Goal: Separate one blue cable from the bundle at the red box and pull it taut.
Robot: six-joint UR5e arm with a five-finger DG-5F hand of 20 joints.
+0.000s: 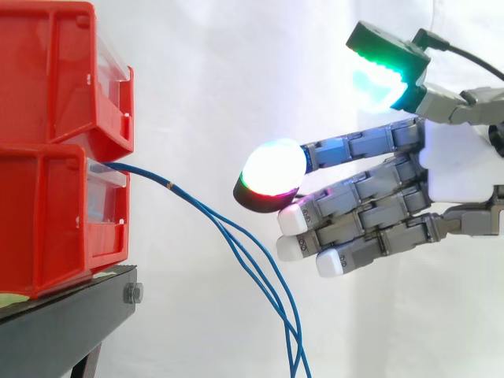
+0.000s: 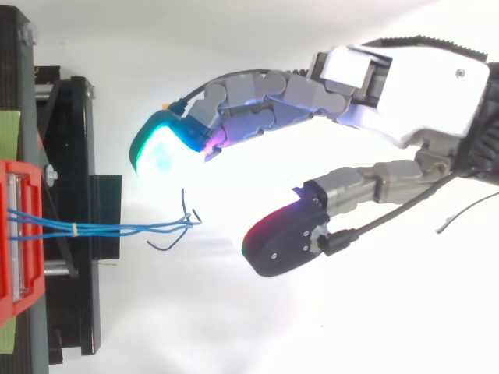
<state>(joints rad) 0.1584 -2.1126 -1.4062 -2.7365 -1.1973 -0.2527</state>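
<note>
Grey robot hand [image 1: 457, 167] is held wide open, empty. Thin blue cables [image 2: 125, 229] are seen at its 8 o'clock, fed from stacked red plastic bins [image 1: 55, 220].

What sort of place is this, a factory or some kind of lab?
Most likely a robotics test lab: a robot hand with glowing fingertips held open near blue cables hanging from red bins on a black stand, before a white curtain.
</note>
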